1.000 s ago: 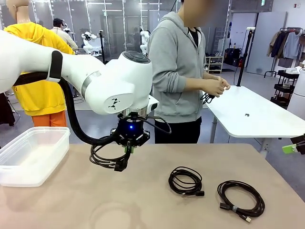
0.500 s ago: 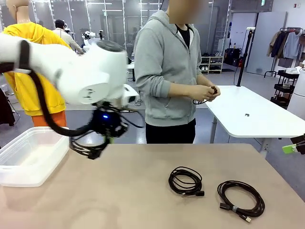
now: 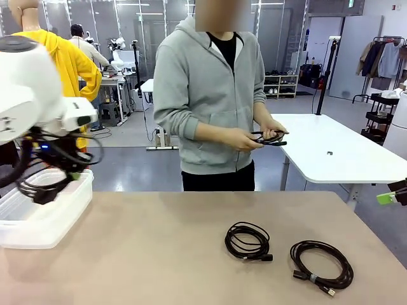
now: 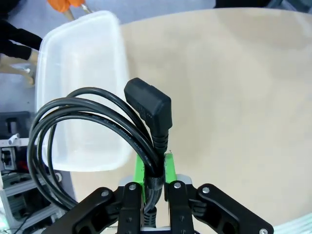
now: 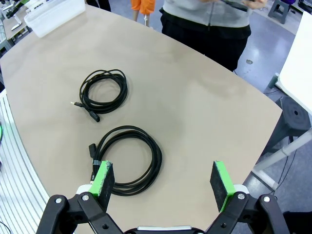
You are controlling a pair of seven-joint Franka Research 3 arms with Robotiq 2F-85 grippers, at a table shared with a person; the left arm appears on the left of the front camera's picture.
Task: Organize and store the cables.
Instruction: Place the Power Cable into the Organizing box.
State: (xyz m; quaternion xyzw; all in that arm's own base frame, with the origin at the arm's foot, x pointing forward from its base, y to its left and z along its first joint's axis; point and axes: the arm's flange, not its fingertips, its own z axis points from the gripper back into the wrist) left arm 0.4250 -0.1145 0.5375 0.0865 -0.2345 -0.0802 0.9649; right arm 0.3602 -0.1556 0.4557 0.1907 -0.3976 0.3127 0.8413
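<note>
The left gripper (image 4: pixel 154 168) is clamped tight on a coil of black cable (image 4: pixel 97 109), its green pads pinching the bundled strands just below a chunky angled plug (image 4: pixel 148 105) that points up out of the jaws; the rest of the loop hangs out to one side. In the front view this gripper (image 3: pixel 70 171) and its coil (image 3: pixel 38 187) appear blurred at the picture's left edge, in the air over the clear plastic tub (image 3: pixel 44 229); the wrist view looks past the cable to the tub (image 4: pixel 83 53) and to the tan table (image 4: pixel 234 97) beside it. The right gripper (image 5: pixel 161 179) stands wide open with nothing between its pads, hovering above the table's right end. Below it lies the larger coil (image 5: pixel 129 161), bound by a pale tie, with a smaller coil (image 5: pixel 103 91) a little further along. In the front view the two lie side by side, near each other but apart, the small coil (image 3: pixel 247 241) at the middle and the large one (image 3: pixel 321 264) to its right, both well apart from the tub. A person in a grey hoodie (image 3: pixel 210 95) stands at the far side, holding another black cable (image 3: pixel 270 136) in both hands at waist height.
</note>
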